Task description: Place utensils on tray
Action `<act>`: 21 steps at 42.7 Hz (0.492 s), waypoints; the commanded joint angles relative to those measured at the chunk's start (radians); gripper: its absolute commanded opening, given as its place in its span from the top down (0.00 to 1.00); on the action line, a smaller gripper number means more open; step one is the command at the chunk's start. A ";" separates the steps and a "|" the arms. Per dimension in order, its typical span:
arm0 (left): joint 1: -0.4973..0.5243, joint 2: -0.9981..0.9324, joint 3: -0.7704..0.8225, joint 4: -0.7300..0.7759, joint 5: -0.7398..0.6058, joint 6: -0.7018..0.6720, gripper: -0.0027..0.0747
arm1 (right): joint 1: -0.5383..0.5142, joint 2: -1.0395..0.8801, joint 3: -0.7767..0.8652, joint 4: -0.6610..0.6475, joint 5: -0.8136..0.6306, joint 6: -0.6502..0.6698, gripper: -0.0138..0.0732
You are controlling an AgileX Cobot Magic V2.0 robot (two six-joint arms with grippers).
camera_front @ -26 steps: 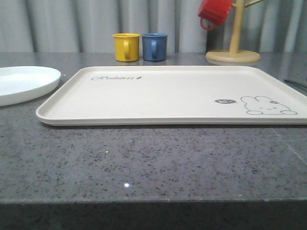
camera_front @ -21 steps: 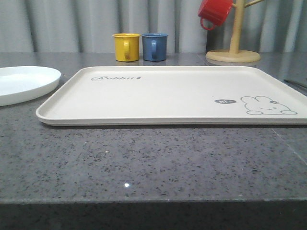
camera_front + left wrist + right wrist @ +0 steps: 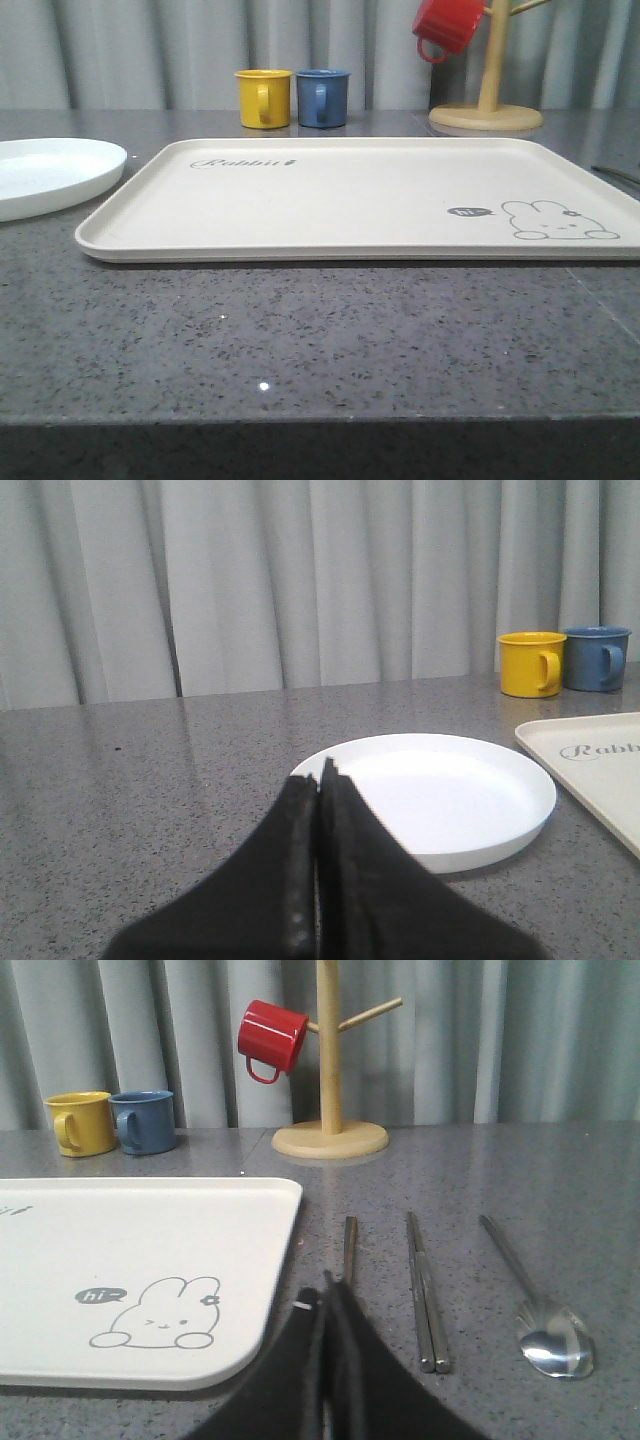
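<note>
Cream-white rectangular tray (image 3: 350, 195) with rounded corners and a low raised rim, flat on the speckled grey stone counter (image 3: 300, 340), bare of utensils. Grey "Rabbit" script near its far left corner, bunny drawing with a "hi" bubble near its front right corner. Round white plate (image 3: 50, 172) just beside the tray's left edge, apart from it. Behind the tray, yellow mug (image 3: 263, 97) and blue mug (image 3: 322, 97) side by side, close together. Farther right at the back, wooden mug tree (image 3: 487, 95) on a round base, with a red mug (image 3: 448, 25) hanging from one peg. Grey pleated curtain (image 3: 150, 50) across the background.

Shiny silver utensils on the counter to the right of the tray, none on it, seen from the right wrist: fork (image 3: 349, 1247) nearest the tray's edge, only its handle showing, tines hidden behind the gripper; pair of long flat chopsticks (image 3: 424, 1290) lying together next over; oval-bowled spoon (image 3: 535, 1306) farthest out, bowl toward the camera. All three roughly parallel, apart from one another.

Right gripper (image 3: 328, 1295) black, fingers pressed together, holding nothing, tips low over the near end of the fork. Left gripper (image 3: 322, 778) likewise closed and empty, tips in front of the near rim of the white plate.
</note>
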 commanded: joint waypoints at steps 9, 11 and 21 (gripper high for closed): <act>-0.036 -0.019 0.014 -0.008 -0.080 -0.001 0.99 | -0.003 -0.015 -0.001 -0.013 -0.087 -0.005 0.92; -0.036 -0.019 0.014 -0.008 -0.080 -0.001 0.99 | -0.003 -0.015 -0.001 -0.013 -0.087 -0.005 0.92; -0.036 -0.019 0.014 -0.008 -0.132 -0.001 0.99 | -0.003 -0.015 -0.009 -0.012 -0.111 -0.005 0.92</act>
